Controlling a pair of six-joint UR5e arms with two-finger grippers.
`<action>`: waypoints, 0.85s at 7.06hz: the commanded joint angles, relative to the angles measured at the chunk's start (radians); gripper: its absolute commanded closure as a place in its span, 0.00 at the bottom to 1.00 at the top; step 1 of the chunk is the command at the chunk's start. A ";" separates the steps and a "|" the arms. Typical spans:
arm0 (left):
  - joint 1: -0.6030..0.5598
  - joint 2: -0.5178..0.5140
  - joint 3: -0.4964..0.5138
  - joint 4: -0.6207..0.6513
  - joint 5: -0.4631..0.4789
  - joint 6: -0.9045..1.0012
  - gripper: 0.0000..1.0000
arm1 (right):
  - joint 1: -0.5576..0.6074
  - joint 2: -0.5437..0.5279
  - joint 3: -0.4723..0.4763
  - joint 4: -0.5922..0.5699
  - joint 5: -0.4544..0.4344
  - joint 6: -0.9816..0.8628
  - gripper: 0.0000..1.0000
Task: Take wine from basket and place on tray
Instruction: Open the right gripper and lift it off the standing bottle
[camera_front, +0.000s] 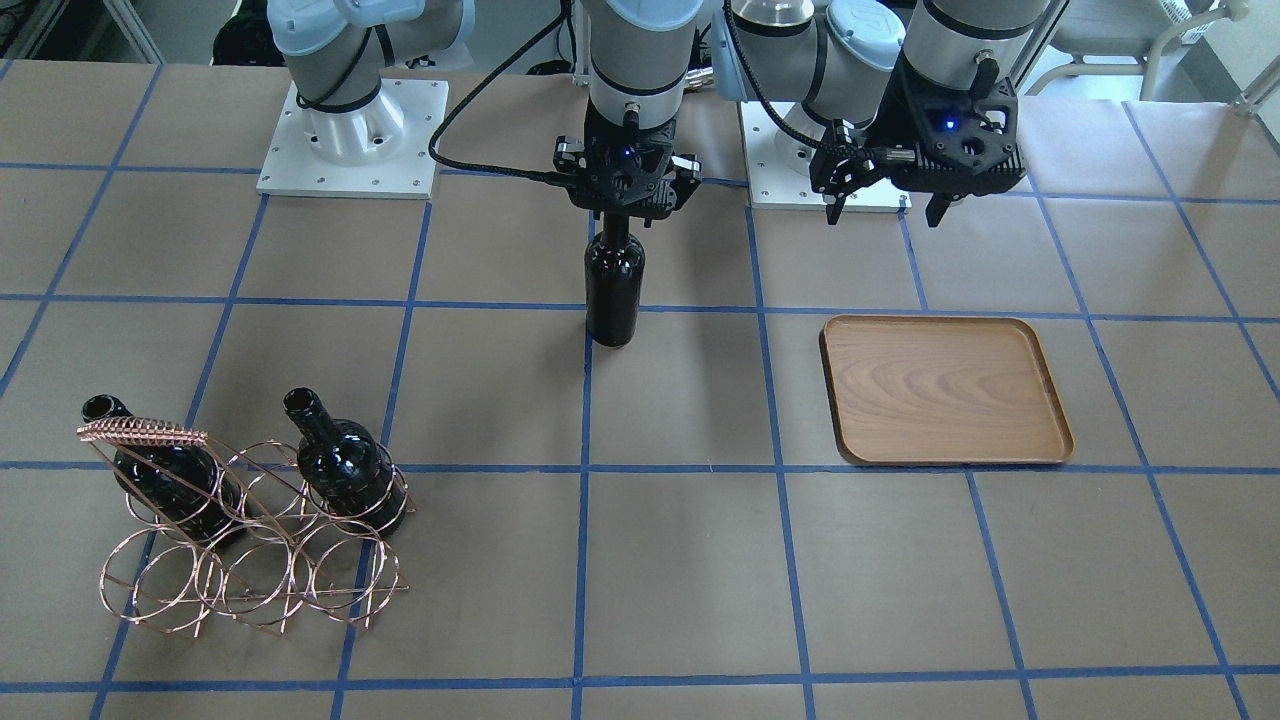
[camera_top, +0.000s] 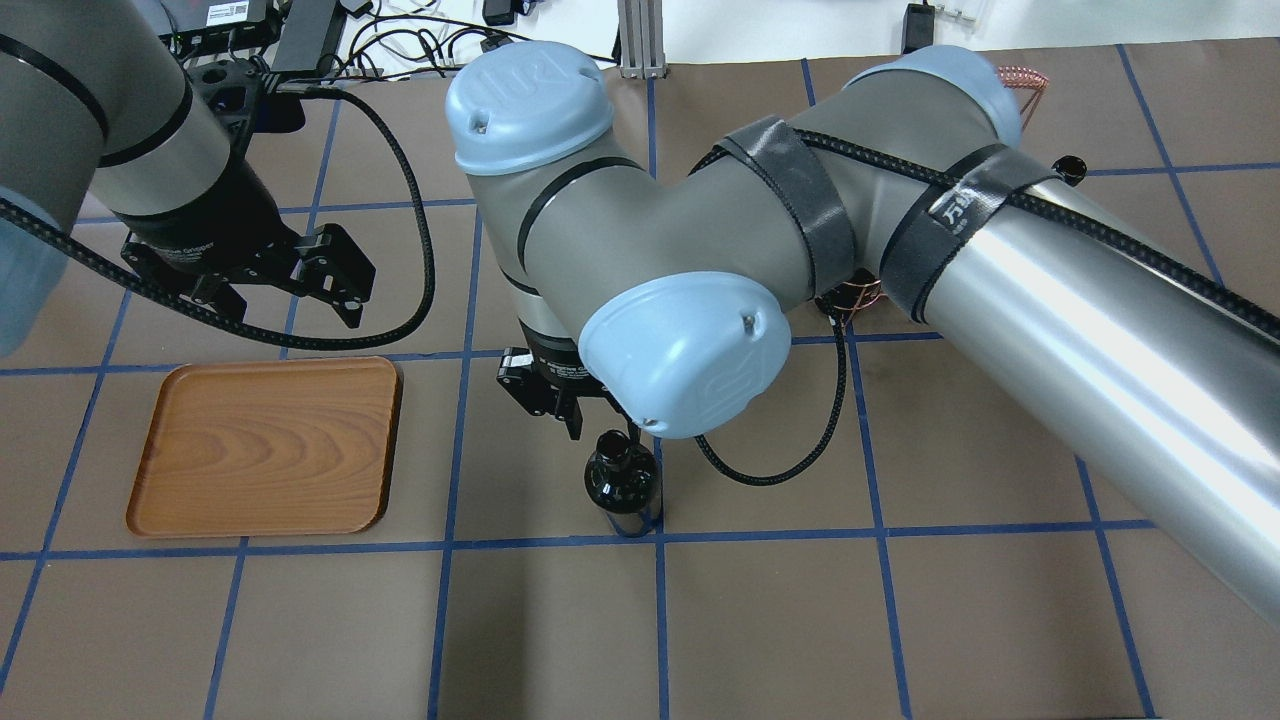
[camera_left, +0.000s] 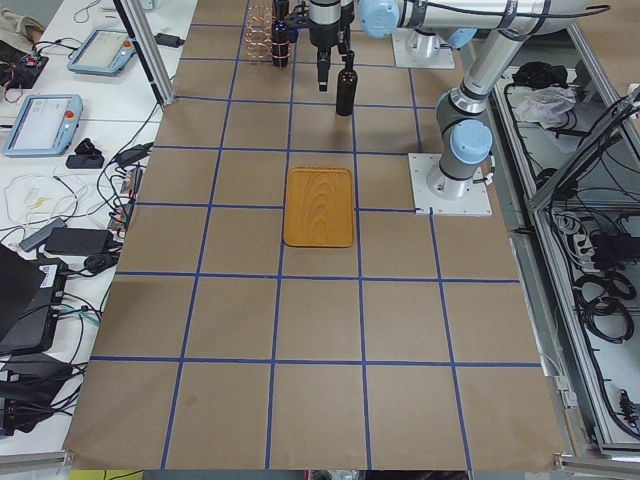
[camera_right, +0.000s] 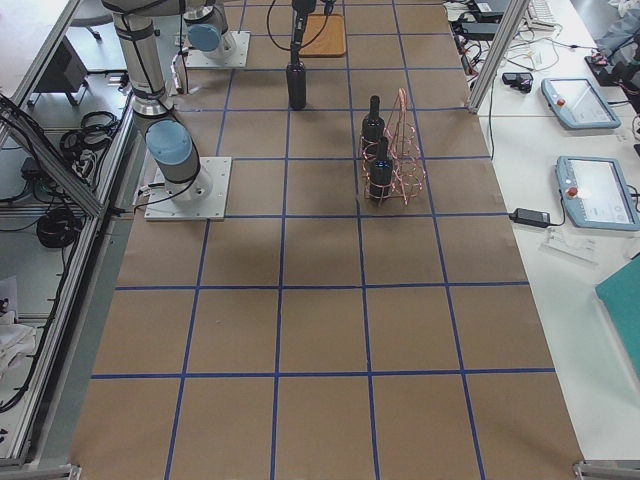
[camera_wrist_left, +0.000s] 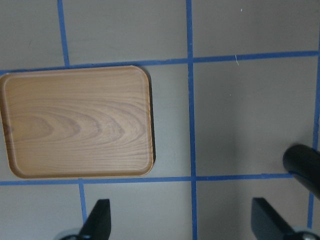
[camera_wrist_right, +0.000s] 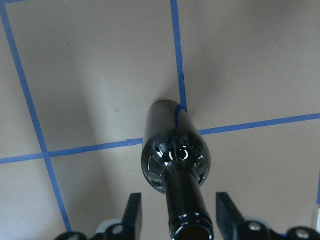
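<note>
One wine bottle stands upright on the table at a blue tape crossing, also seen from above. My right gripper is open, its fingers on either side of the bottle's neck with gaps showing. The copper wire basket stands on the table on my right and holds two more black bottles. The wooden tray lies bare to my left of the standing bottle. My left gripper is open and empty, hovering by the tray's near edge.
The brown table is marked with blue tape squares. The two arm bases are bolted at the robot's side of the table. In the overhead view my right arm hides most of the basket. Tablets lie on side desks.
</note>
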 joint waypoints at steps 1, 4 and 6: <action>0.000 -0.006 -0.004 0.008 -0.001 -0.001 0.00 | -0.003 0.000 -0.005 -0.002 -0.006 -0.003 0.17; 0.014 -0.006 0.001 0.006 -0.004 0.002 0.00 | -0.145 -0.058 -0.049 -0.009 -0.029 -0.188 0.00; -0.006 -0.017 0.008 0.016 -0.024 -0.016 0.00 | -0.277 -0.129 -0.048 -0.008 -0.035 -0.375 0.00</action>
